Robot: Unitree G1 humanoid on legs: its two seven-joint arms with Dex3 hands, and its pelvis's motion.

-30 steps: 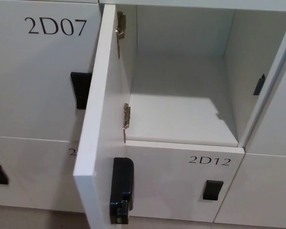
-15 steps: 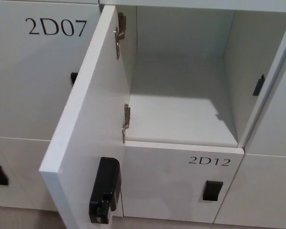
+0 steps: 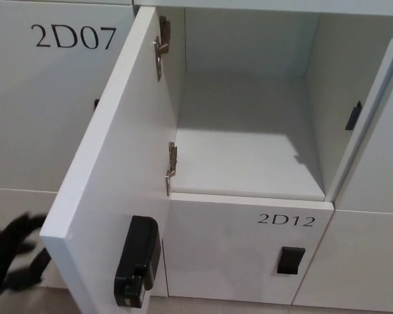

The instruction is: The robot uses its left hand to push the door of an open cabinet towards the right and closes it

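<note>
A wall of white lockers fills the view, numbered 2D07 (image 3: 74,36) at upper left and 2D12 (image 3: 286,220) below the open cabinet (image 3: 249,150), whose bare shelf is lit and empty-walled, with a strip of pale floor (image 3: 203,306) along the bottom. The door (image 3: 118,176) hangs from two metal hinges (image 3: 160,47) on the cabinet's left side and stands wide open, its black lock (image 3: 137,261) facing in. Since half a second ago the door has swung a little further out, and the left hand (image 3: 10,258) has come in at lower left, blurred, fingers spread and reaching the door's outer edge.
</note>
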